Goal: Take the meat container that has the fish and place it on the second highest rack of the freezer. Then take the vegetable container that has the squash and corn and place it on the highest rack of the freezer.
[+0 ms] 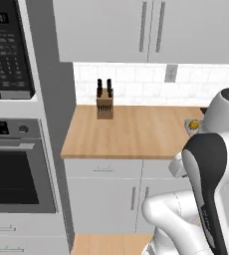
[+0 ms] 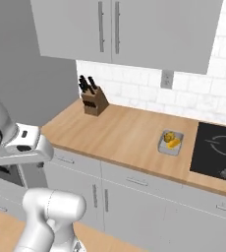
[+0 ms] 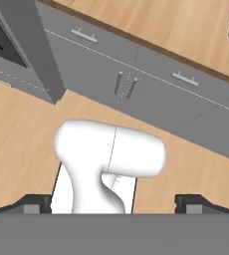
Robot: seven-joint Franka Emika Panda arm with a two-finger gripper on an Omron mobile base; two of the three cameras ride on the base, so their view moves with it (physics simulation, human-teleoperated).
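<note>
Hanging over the floor, the hand (image 3: 114, 203) has its fingers spread apart, empty.

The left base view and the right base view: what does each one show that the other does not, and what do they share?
Only the left base view has the microwave, above the wall oven at the left end of the counter. Only the right base view has the black cooktop set into the counter, right of the vegetable container. Both share the wooden counter, the knife block near the tiled wall, the wall outlet, the upper cabinets, and the vegetable container, which sits whole in the right view and half hidden behind the arm in the left.
</note>
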